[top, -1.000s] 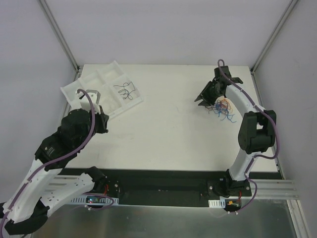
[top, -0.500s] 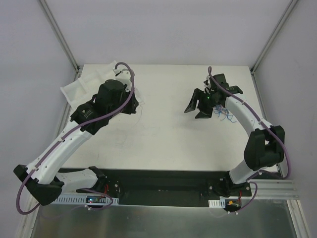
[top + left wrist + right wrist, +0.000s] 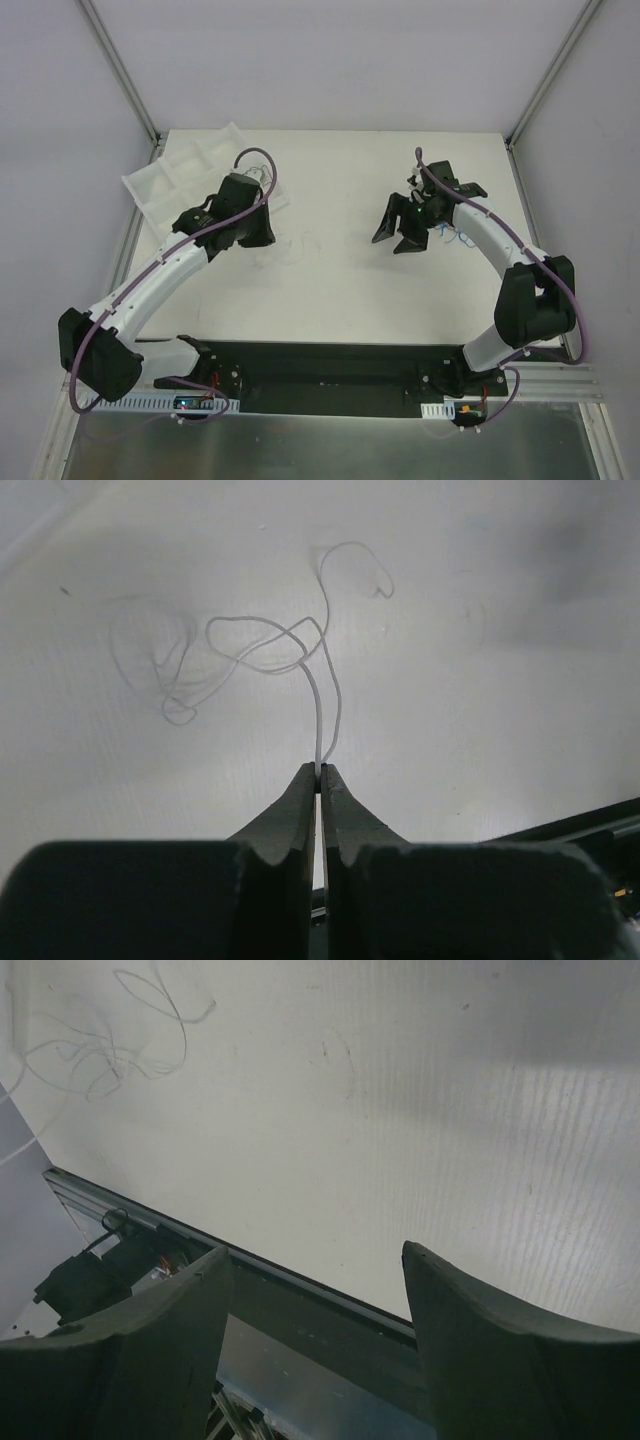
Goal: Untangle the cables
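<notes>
Top: high behind the bases, facing down on the whole surface (image 3: pixel 340 290), far off.
Left wrist: close behind the left fingers (image 3: pixel 290 810), facing down at the surface.
Right wrist: low, past the right fingers (image 3: pixel 480 1320), toward the near rail (image 3: pixel 250 1270).
Shared: the looped wire (image 3: pixel 318 695) shows in all 3 views.

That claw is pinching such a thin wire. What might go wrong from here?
The left gripper holds the white wire only at its very tip, so the strand might slip out. The wire crosses itself in loops on the table; pulling could tighten them into a knot. The right gripper is open and empty, so nothing pins the wire down and it may simply drag along.
</notes>
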Controlling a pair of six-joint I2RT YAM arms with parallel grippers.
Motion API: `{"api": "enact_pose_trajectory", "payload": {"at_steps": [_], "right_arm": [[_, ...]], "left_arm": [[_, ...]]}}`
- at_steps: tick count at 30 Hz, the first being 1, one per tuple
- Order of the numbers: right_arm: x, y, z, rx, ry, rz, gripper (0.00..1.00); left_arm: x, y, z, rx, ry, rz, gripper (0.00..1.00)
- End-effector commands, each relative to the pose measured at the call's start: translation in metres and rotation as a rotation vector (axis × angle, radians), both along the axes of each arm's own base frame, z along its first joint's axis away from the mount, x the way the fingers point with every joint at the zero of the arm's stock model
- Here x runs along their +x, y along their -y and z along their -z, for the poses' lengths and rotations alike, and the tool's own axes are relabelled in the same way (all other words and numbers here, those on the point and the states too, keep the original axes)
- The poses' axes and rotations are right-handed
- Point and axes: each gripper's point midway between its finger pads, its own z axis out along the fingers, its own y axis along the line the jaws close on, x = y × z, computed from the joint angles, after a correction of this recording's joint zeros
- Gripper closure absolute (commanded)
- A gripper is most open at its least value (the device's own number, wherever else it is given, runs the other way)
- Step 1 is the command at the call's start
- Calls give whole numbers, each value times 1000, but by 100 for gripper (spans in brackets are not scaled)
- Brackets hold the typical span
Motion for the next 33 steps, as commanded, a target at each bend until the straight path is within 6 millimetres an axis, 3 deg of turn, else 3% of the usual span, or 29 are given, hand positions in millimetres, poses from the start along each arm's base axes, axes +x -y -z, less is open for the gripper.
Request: {"api": "enact_pose_trajectory", "payload": {"at_steps": [1,6,10,19,20,21,27,33], "right_arm": [[-10,-15,-17,32,27,-104,29],[-21,-20,-18,22,9,-175,29],[-26,-24,-16,23,17,-199,29],[-30,-16,-20,-19,36,-222,30],[-30,-16,-21,-17,40,-223,30],[-30,-16,-23,-15,47,-222,30],[-34,-18,-21,3,44,-226,30],[-35,-19,-21,-15,47,-251,30]], "left_arm": [[-1,-13,38,-19,-148,-101,100],[1,-38,81,55,-243,-228,100],[8,-38,92,71,-280,-209,94],[6,-33,88,65,-253,-125,33],[4,-33,88,64,-252,-120,14],[2,-34,89,66,-254,-111,1],[-1,-53,108,169,-285,-89,1],[8,-59,122,67,-357,-73,1]]}}
